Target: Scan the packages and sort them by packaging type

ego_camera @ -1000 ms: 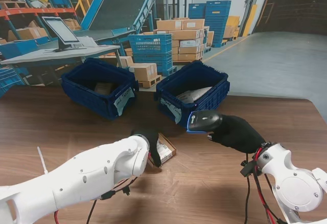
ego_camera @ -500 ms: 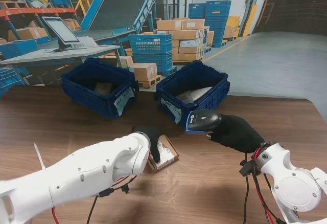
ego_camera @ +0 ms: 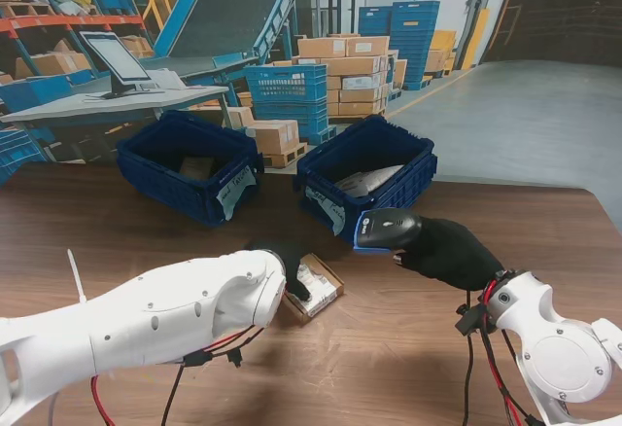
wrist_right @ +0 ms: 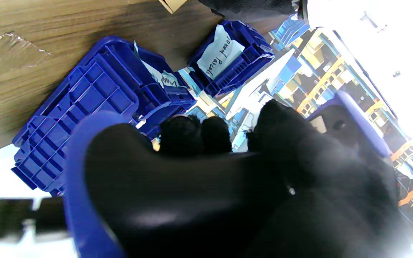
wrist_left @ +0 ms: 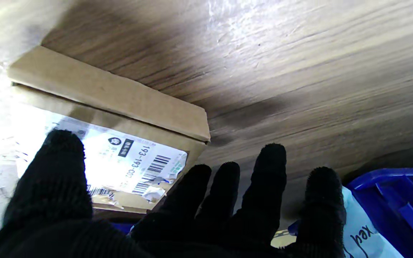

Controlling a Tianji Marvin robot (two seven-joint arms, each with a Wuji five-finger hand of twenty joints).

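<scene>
A small cardboard box (ego_camera: 316,288) with a white barcode label (wrist_left: 134,161) lies on the wooden table just left of centre. My left hand (ego_camera: 280,259) in a black glove rests over its near-left part. The thumb (wrist_left: 57,172) covers the label and the other fingers (wrist_left: 267,179) reach spread past the box's edge. My right hand (ego_camera: 452,251) is shut on a black, blue-trimmed barcode scanner (ego_camera: 382,227), held above the table right of the box with its head toward it. The scanner (wrist_right: 156,200) fills the right wrist view.
Two blue bins stand at the far side: the left bin (ego_camera: 155,168), paper-tagged (wrist_right: 221,53), holds a brown parcel (ego_camera: 197,166); the right bin (ego_camera: 413,183) holds a white bag (ego_camera: 369,180). A white zip tie (ego_camera: 76,295) sticks up from my left arm at far left. Cables hang near both arms.
The box was tipped up under my left hand half a second ago and now lies flatter, slightly farther right. The right hand with the scanner has barely moved.
</scene>
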